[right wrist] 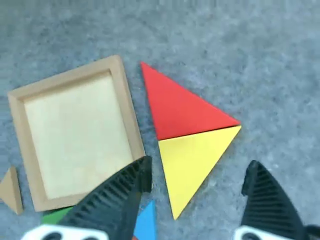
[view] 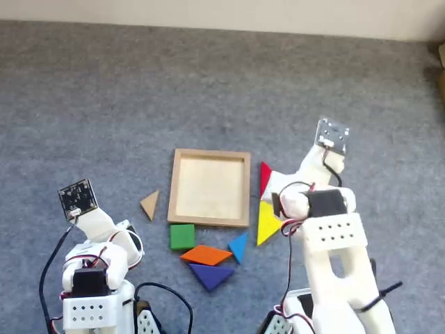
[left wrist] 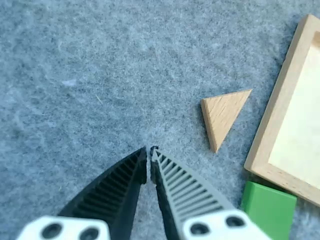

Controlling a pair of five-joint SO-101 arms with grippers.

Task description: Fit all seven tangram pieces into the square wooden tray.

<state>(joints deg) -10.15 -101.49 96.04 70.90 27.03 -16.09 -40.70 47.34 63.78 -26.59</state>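
1. The right gripper (right wrist: 197, 172) is spread wide and holds nothing. In the right wrist view, the narrow end of the large yellow wooden triangle (right wrist: 192, 160) lies between its two dark fingers (right wrist: 125, 192).
2. The left gripper (left wrist: 150, 152) is pressed together with its fingertips meeting. It grips nothing and is over bare grey felt-like desk (left wrist: 90, 75).
3. Near the left gripper lies a small plain unpainted wooden triangle (left wrist: 222, 115), flat on the desk. It is apart from the gripper and close to the tray without touching it.
4. The large red wooden triangle (right wrist: 180, 107) touches the yellow triangle along one edge. Both lie just beside the square wooden tray (right wrist: 127, 110), on the side towards the right arm.
5. In the high view the tray (view: 210, 154) sits in the middle of the desk between the two arms, and all seven pieces lie outside it.
6. A green wooden square (view: 182, 236) sits just beside the tray's near corner on the left arm's side.
7. An orange wooden parallelogram (view: 206, 255) lies just beside the green square, nearer the robot.
8. A small light blue wooden triangle (view: 238, 246) lies at the parallelogram's far end, between it and the yellow triangle.
9. A dark blue wooden triangle (view: 211, 275) lies against the parallelogram's near edge, closest to the arm bases.
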